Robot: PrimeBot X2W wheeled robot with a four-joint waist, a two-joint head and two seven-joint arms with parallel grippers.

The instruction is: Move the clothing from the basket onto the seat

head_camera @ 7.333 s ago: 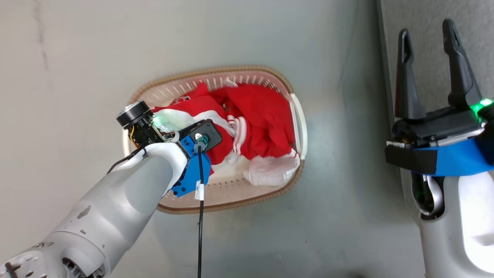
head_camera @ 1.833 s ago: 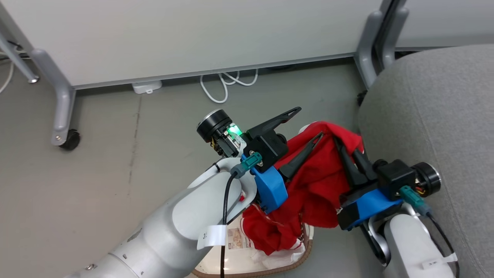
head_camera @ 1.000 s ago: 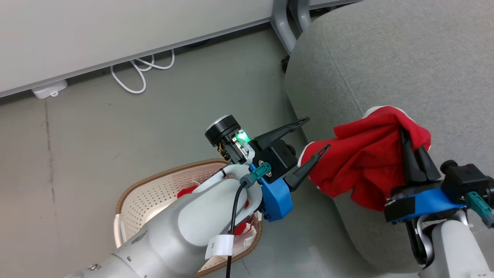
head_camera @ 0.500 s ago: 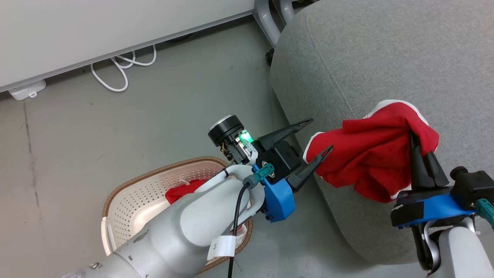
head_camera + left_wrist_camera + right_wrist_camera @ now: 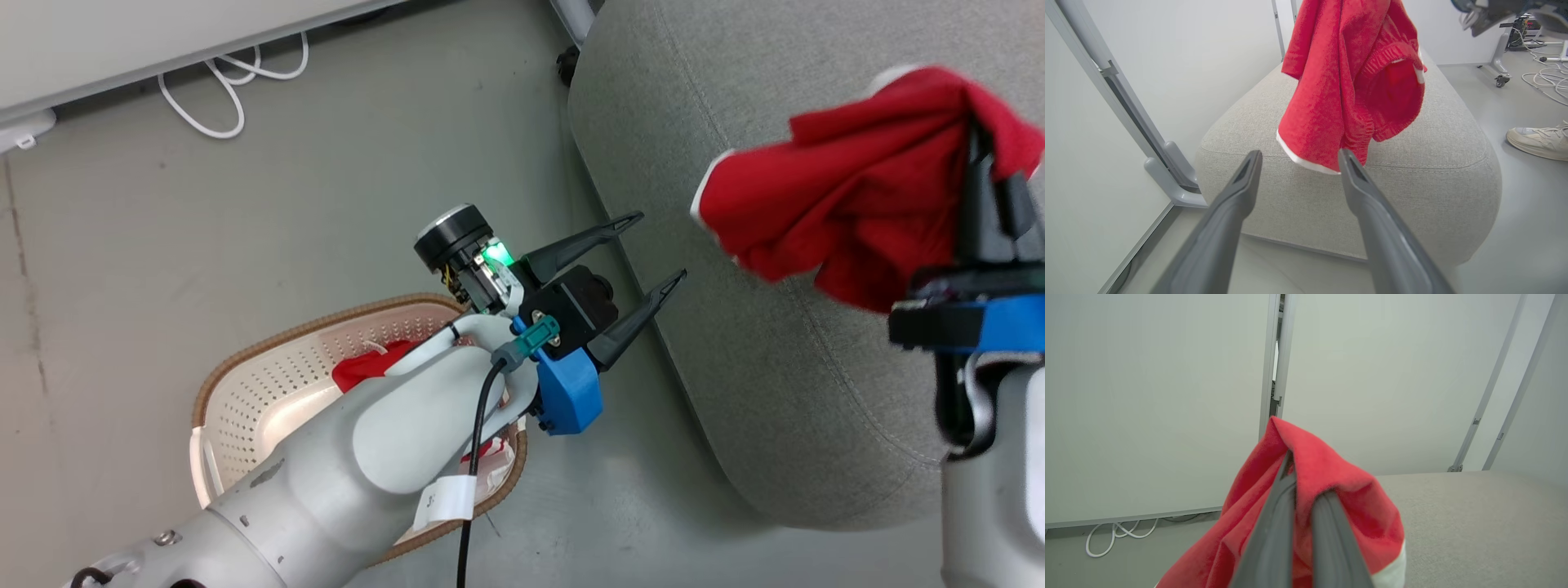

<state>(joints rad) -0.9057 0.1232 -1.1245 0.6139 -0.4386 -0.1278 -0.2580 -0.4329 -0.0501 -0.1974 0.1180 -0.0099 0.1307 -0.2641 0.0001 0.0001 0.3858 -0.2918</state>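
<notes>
The clothing [image 5: 841,204] (over the seat [image 5: 775,367]) hangs pinched in right gripper [image 5: 992,163] jaws; left gripper [image 5: 661,245] jaws wide.

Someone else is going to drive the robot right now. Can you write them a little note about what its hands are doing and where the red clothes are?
The right hand is shut on one red garment, which hangs over the grey seat and is not laid down yet.
The left hand is open and holds nothing, between the basket and the seat.
Done: one garment is out of the basket.
Left: lower it onto the seat and let go, then fetch the other red garment lying in the basket on the floor.
</notes>
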